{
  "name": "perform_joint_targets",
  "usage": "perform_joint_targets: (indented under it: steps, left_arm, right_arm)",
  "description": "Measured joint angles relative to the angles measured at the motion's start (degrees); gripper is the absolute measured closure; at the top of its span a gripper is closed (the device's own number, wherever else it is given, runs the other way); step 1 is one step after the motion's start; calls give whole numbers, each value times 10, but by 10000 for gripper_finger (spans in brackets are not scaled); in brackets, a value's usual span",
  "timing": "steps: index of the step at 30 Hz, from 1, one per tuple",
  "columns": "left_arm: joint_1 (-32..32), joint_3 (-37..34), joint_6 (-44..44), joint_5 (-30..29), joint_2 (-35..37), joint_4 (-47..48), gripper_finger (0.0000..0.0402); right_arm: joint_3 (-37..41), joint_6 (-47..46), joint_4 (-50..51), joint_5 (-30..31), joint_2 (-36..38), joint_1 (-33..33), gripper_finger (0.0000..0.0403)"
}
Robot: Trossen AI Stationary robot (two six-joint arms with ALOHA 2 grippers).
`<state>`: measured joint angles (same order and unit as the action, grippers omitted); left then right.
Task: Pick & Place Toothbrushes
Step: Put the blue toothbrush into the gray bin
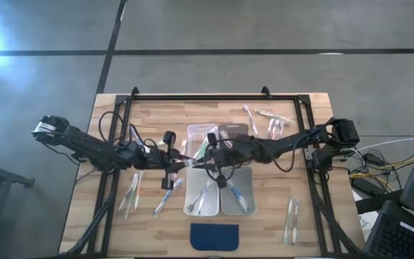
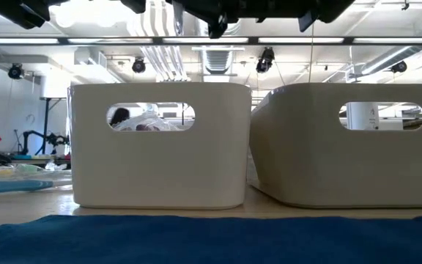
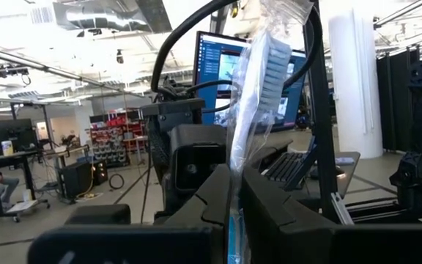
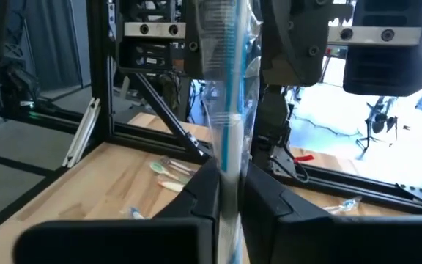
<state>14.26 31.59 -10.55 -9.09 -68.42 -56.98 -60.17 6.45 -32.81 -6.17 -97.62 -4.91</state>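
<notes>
Mid-handover above the clear plastic bins point(image 1: 220, 188): left gripper point(image 3: 234, 192) and right gripper point(image 4: 229, 180) both clamped on one wrapped blue-bristled toothbrush point(image 3: 258, 88); next, probably release left

Wooden table point(image 1: 92, 216), clear bins point(image 1: 203, 191), toothbrushes point(image 1: 291, 216), blue pad point(image 1: 214, 236)

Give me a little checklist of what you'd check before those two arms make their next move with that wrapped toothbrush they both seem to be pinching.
1. Left gripper closed on the wrapped toothbrush: ok.
2. Right gripper closed on the same toothbrush: ok, its fingers pinch the blue handle.
3. Toothbrush lifted clear of the table: ok, held in the air between the arms.
4. Bins upright below the grippers: ok.
5. Which bin it should go in: cannot tell.
6. Loose toothbrushes still waiting on the table: ok, several each side.
</notes>
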Motion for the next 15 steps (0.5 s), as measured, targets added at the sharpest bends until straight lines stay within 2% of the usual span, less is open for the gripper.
perform_joint_targets:
  steps: [8,13,15]
  left_arm:
    - [0,0,-6,0,0,3,357]
    - [1,0,-40,-1,0,5,293]
    - [2,0,-43,-21,0,5,260]
  right_arm:
    - [3,-2,-1,0,0,0,377]
    - [3,-5,0,3,0,0,380]
    - [4,-22,2,5,4,1,379]
